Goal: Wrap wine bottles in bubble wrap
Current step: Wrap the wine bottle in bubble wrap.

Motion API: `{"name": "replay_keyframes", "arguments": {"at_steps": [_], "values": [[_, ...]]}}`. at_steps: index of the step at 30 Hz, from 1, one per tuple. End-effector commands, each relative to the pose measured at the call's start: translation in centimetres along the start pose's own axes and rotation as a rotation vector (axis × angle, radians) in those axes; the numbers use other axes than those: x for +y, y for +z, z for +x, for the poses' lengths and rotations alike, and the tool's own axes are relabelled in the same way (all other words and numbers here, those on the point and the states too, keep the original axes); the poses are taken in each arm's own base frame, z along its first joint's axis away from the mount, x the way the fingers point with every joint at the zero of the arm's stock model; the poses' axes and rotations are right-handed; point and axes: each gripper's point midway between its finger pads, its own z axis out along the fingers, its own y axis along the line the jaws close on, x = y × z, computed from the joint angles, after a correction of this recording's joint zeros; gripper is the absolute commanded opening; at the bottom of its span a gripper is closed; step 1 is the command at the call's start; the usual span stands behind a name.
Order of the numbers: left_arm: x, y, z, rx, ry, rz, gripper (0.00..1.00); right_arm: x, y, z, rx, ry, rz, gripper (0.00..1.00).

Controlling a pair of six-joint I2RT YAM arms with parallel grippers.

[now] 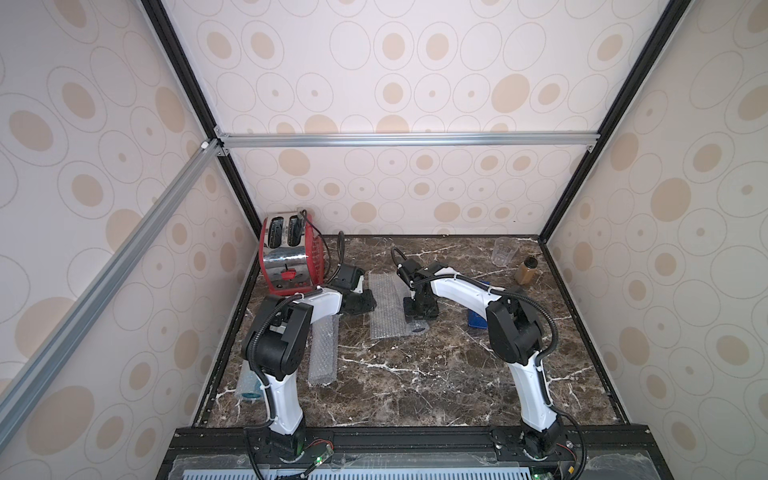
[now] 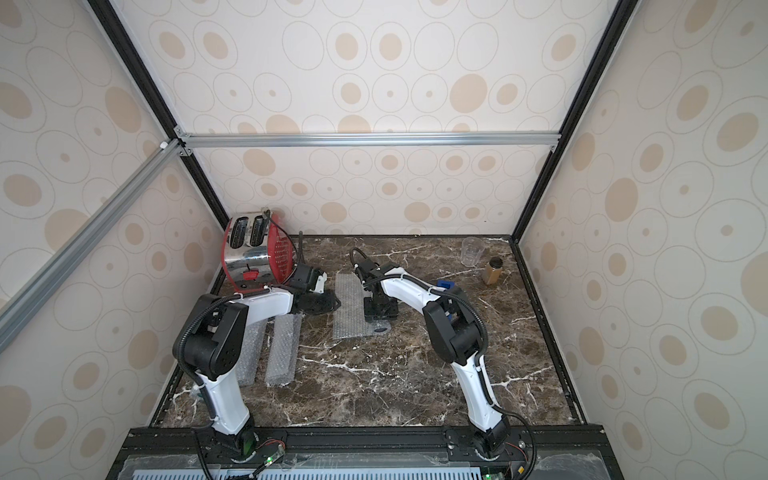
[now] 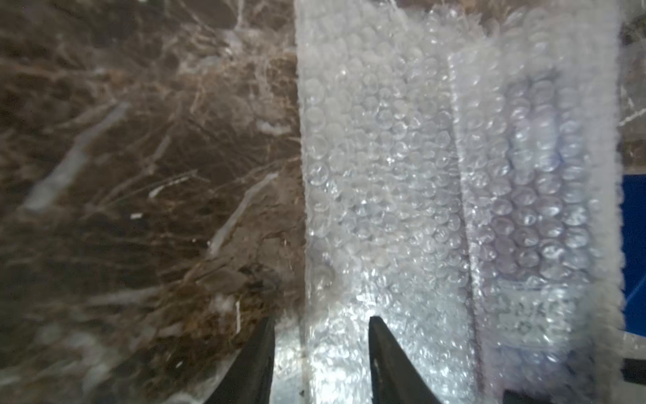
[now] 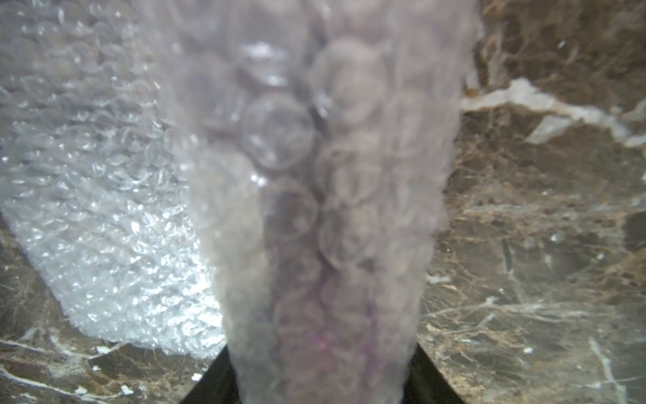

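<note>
Fingers at half-rolled wrap

On the dark brown marble tabletop lies a clear bubbled plastic sheet. Its rolled side covers a slim purple-tinted glass bottle, pinched through the wrap by 2 fingers of the right gripper. The left gripper, its 2 fingers narrowly parted, straddles the sheet's flat edge.

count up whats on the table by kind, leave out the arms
rolled bubble wrap tubes: 3
bubble wrap sheet, part rolled: 1
red toaster: 1
clear cup: 1
amber jar: 1
blue object: 1
total: 8
</note>
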Motion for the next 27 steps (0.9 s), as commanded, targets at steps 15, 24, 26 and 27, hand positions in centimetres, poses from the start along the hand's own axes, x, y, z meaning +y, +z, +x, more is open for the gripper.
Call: {"name": "replay_keyframes", "arguments": {"at_steps": [15, 24, 26, 27], "values": [[-3.2, -1.6, -0.5, -0.01, -0.055, 0.155, 0.0, 0.6, 2.1, 1.7, 0.082, -0.036, 0.014, 0.5], [-8.0, -4.6, 0.0, -0.014, 0.004, 0.325, 0.0, 2.4, 2.2, 1.8, 0.086, -0.07, -0.04, 0.5], [-9.4, -4.4, 0.1, 0.01, -0.02, 0.376, 0.0, 2.8, 2.3, 1.9, 0.081, -0.091, -0.051, 0.5], [-10.4, -4.2, 0.1, 0.026, -0.022, 0.409, 0.0, 3.0, 2.4, 1.9, 0.082, -0.1, -0.057, 0.5]]}}
